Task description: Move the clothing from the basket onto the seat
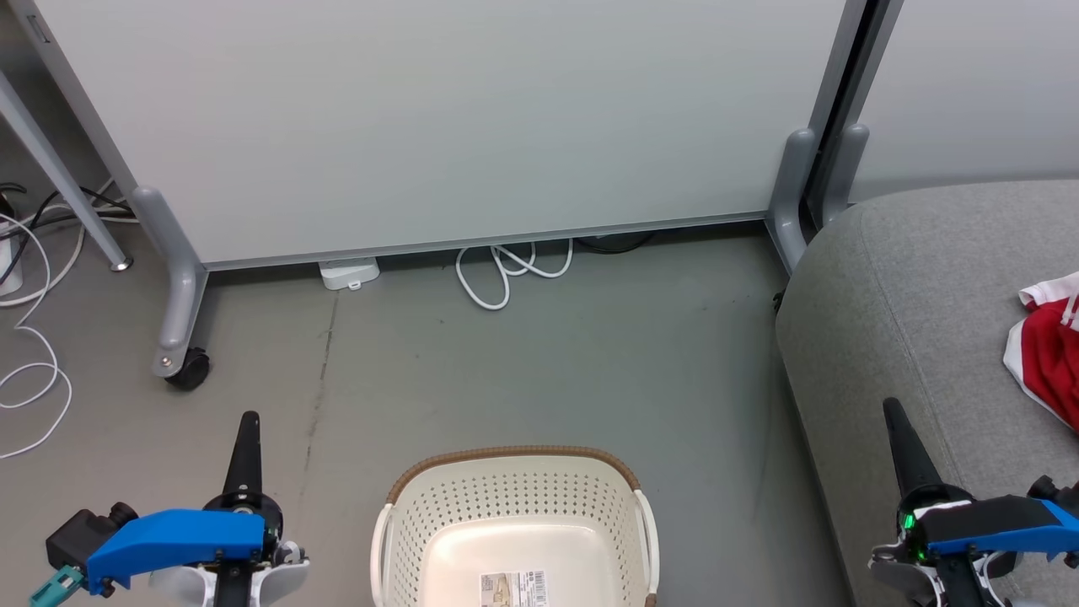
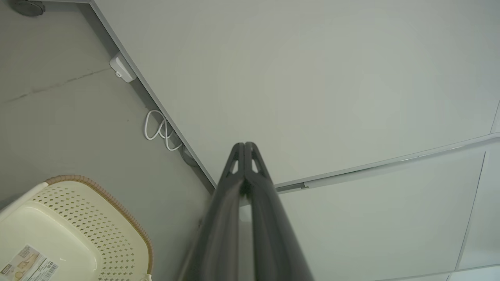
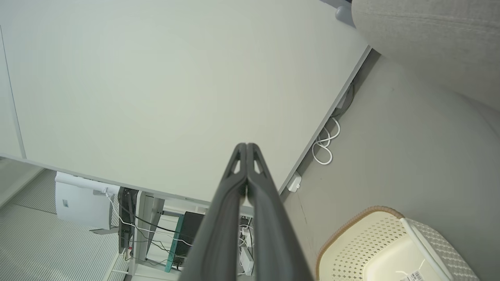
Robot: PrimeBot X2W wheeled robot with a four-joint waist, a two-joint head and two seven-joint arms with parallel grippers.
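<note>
The cream basket (image 1: 514, 493) with a brown rim stands on the floor at the bottom centre; its visible inside holds just a label. It appears too in the left wrist view (image 2: 97, 218) and the right wrist view (image 3: 363, 242). A red garment with white trim (image 1: 1049, 350) lies on the grey seat (image 1: 910, 287) at the right edge. My left gripper (image 1: 249, 421) hangs shut and empty left of the basket, fingertips pressed together (image 2: 245, 146). My right gripper (image 1: 892, 409) is shut and empty over the seat's front edge (image 3: 247, 146).
A grey partition panel (image 1: 438, 118) on wheeled feet (image 1: 187, 369) stands behind the basket. White cables (image 1: 506, 270) coil under it and more cables (image 1: 25, 337) lie at the far left. Open floor lies between basket, panel and seat.
</note>
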